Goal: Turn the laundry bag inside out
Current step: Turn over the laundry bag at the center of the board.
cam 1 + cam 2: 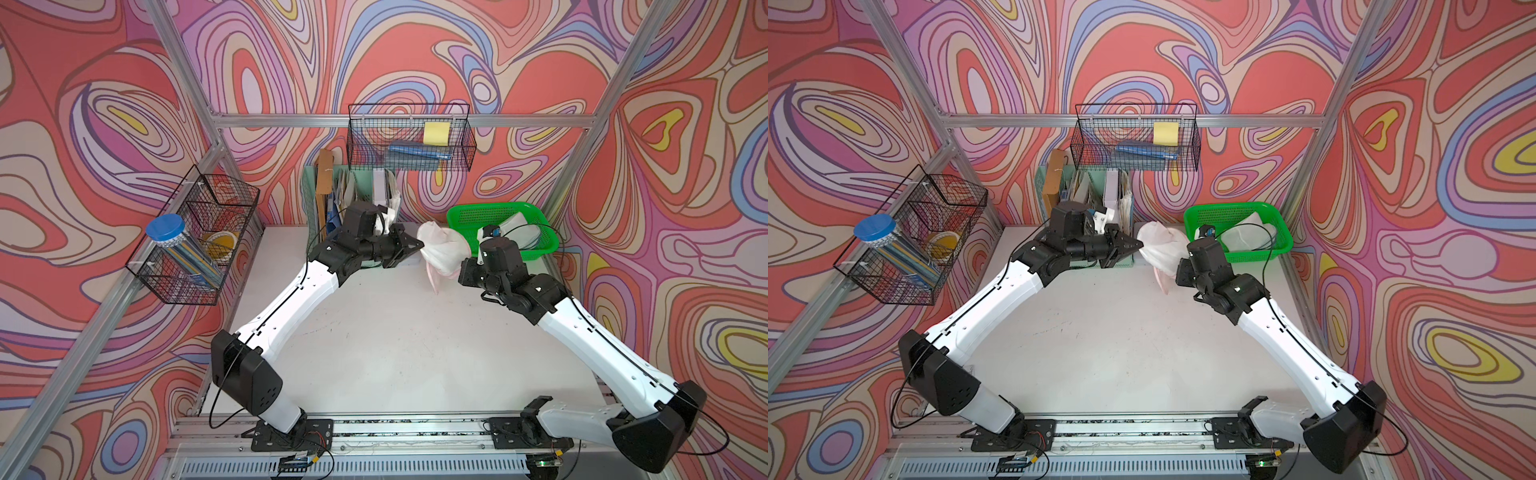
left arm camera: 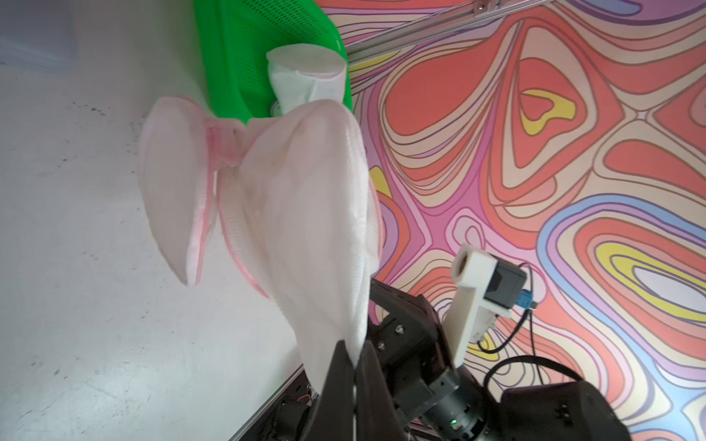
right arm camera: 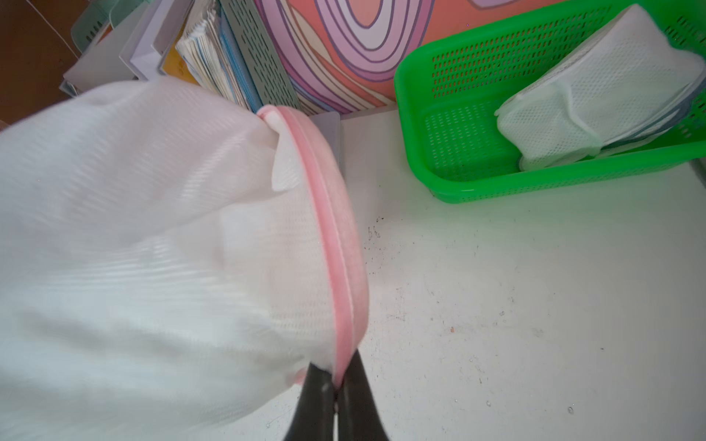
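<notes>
The laundry bag [image 1: 441,248] [image 1: 1160,249] is white mesh with pink trim, and it hangs in the air between my two grippers at the back of the table. My left gripper [image 1: 420,246] [image 2: 353,357] is shut on a pinch of its white mesh [image 2: 305,214]. My right gripper [image 3: 338,376] is shut on the pink trimmed edge [image 3: 336,244] of the bag [image 3: 145,248]. In both top views the right fingers are hidden under the bag and the right wrist [image 1: 496,253]. A pink-edged flap [image 2: 179,198] hangs down toward the table.
A green basket [image 1: 490,208] [image 3: 535,189] holding other white mesh bags [image 3: 611,88] stands at the back right, just behind the right wrist. A file rack with papers [image 1: 332,187] stands behind the left gripper. Wire baskets [image 1: 409,137] [image 1: 199,237] hang on the walls.
</notes>
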Controlling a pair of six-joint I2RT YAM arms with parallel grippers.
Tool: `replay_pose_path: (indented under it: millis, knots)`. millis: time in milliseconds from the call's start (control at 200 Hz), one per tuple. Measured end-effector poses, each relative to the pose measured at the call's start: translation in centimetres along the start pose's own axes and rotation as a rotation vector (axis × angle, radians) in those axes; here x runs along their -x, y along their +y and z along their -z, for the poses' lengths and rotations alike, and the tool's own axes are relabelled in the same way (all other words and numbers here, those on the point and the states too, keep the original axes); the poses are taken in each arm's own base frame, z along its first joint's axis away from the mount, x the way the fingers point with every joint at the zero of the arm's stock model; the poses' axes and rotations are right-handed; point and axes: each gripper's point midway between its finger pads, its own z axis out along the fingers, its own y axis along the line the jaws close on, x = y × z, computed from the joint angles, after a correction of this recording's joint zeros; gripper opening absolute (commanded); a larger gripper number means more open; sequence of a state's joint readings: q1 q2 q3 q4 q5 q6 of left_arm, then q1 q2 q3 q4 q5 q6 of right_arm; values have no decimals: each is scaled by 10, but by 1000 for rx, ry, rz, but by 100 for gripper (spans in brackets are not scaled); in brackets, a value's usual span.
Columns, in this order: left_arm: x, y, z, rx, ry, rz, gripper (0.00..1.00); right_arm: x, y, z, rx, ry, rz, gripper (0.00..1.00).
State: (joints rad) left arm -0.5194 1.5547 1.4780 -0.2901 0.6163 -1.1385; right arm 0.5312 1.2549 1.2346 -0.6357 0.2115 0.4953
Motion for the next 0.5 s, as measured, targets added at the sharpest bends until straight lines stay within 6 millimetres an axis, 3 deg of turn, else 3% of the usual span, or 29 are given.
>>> replay_pose_path:
  millis: [15, 75, 170, 260, 340, 500]
  knots:
    - [-1, 10, 0, 9, 0, 12, 0, -5, 2, -3, 12, 16, 14, 35]
    - [-5, 44, -2, 42, 8, 61, 0, -22, 5, -14, 42, 67, 11, 53]
    - [-14, 111, -5, 121, 23, 156, 0, -58, 11, -36, 91, 178, 18, 60]
    - [-20, 149, -2, 177, 26, 216, 0, -88, 14, -52, 126, 276, 8, 65]
    - [-18, 158, 3, 189, 15, 224, 0, -103, 15, -56, 151, 323, 0, 69]
    - [-1, 141, 27, 146, -45, 154, 0, -102, 28, -56, 218, 322, -16, 71]
